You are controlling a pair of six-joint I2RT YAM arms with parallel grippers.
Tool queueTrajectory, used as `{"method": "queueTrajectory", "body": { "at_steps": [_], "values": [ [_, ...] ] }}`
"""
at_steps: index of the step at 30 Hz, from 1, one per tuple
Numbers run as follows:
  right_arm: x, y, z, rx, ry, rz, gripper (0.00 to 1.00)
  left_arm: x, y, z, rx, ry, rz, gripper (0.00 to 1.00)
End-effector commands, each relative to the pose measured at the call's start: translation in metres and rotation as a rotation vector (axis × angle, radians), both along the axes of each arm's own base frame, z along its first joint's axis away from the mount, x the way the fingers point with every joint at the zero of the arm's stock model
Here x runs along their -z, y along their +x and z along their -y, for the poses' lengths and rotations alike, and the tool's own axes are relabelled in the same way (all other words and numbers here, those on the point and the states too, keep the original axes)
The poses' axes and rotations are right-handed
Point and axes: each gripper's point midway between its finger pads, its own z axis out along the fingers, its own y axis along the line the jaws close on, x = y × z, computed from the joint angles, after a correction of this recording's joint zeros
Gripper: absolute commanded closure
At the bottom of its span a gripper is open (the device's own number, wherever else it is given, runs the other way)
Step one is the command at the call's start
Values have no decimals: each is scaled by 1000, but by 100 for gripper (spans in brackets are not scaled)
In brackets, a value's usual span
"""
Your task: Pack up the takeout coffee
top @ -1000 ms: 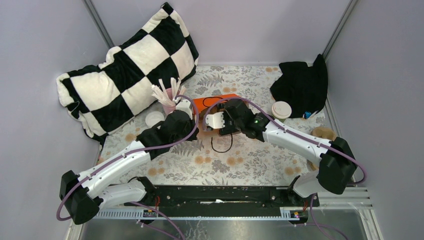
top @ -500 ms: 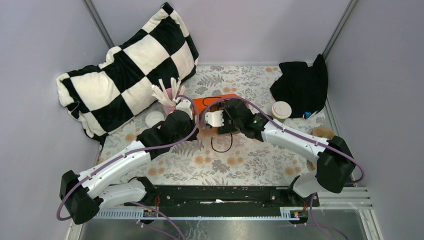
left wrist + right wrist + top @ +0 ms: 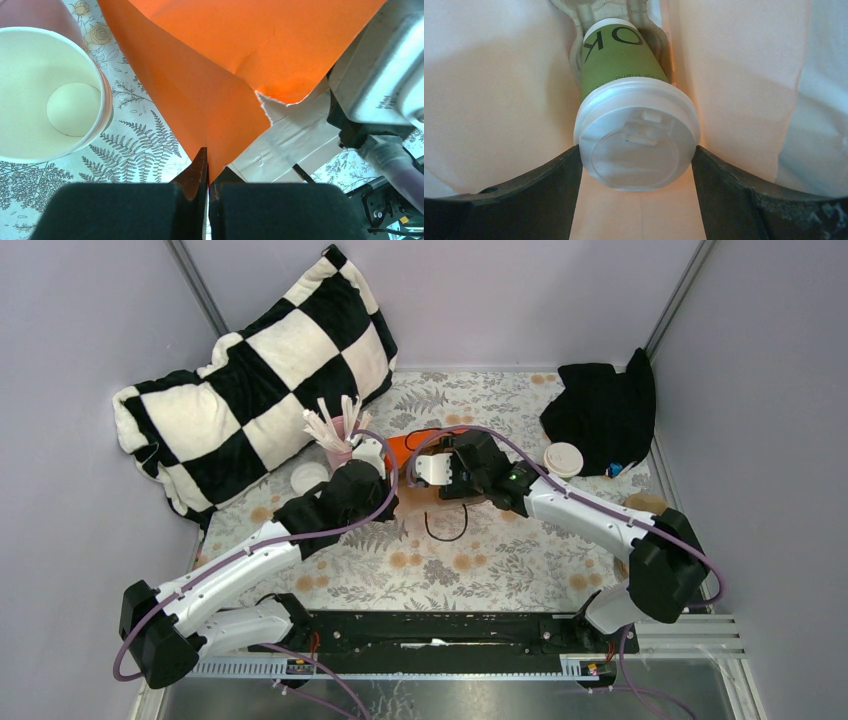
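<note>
Inside a robotics lab's test booth. Plain lilac panels [image 3: 80,340] wall in a floral-clothed table [image 3: 500,570]. A black mounting rail [image 3: 430,632] crosses the frame's bottom.

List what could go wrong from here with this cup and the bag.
1. The right gripper holds the cup only by its lid. The lid may pop off, or the cup may slip.
2. The left gripper pinches just an edge of the bag, which looks ragged nearby. The bag may tear or fall shut.
</note>
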Motion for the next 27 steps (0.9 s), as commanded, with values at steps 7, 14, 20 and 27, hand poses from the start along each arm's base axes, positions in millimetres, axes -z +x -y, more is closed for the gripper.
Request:
{"method": "queueTrajectory", "body": {
  "at_steps": [7,14,20,27],
  "values": [
    [-3,10,-15,-7,101,-41,50,-20,4,7,19,-28,39,100],
    [-18,1,-18,19,198,-67,49,-20,4,6,11,-28,38,100],
    [-28,-8,-15,35,256,-77,49,-20,5,7,6,-31,32,100],
    [-20,-9,-10,69,267,-86,49,-20,5,7,5,-35,30,100]
  ]
}}
